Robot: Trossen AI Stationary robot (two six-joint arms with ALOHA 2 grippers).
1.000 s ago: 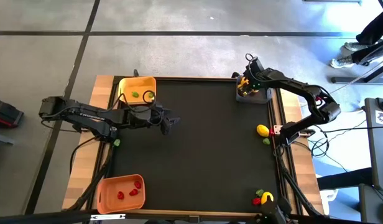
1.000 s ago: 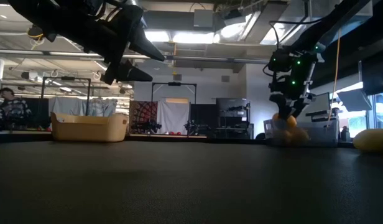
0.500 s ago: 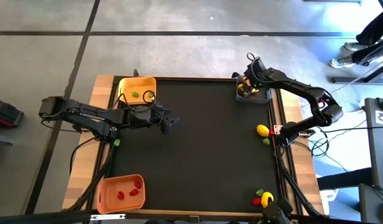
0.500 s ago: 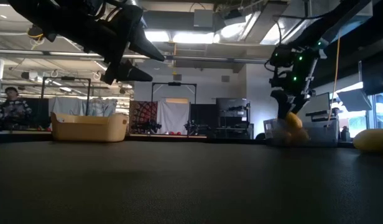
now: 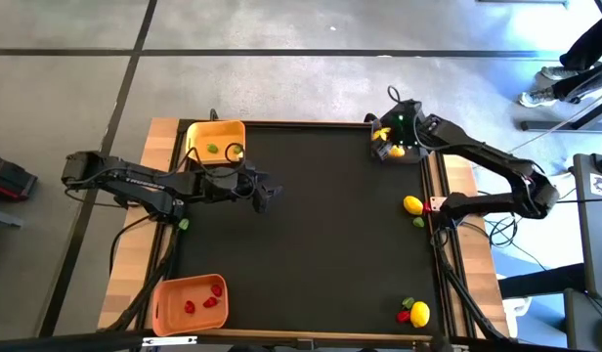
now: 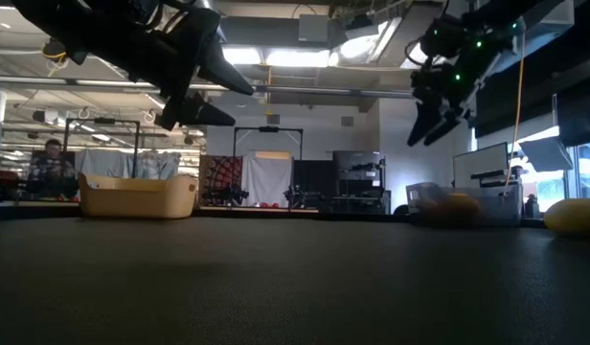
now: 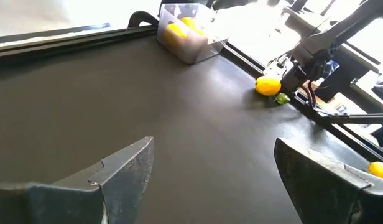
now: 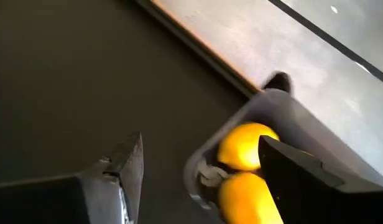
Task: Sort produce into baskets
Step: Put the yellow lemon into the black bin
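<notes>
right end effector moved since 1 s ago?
Yes. The right end effector has lifted: in the low view it was down at the grey basket a second ago and now hangs well above it, open and empty.

Matt black table [image 5: 311, 244], wooden edge, glossy lemons [image 8: 244, 146].

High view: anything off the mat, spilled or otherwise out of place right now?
No. One small green piece lies on the black mat, just inside its left edge, partly under the left arm. Nothing is tipped or spilled; the yellow basket, orange basket and grey basket all sit flat.
</notes>
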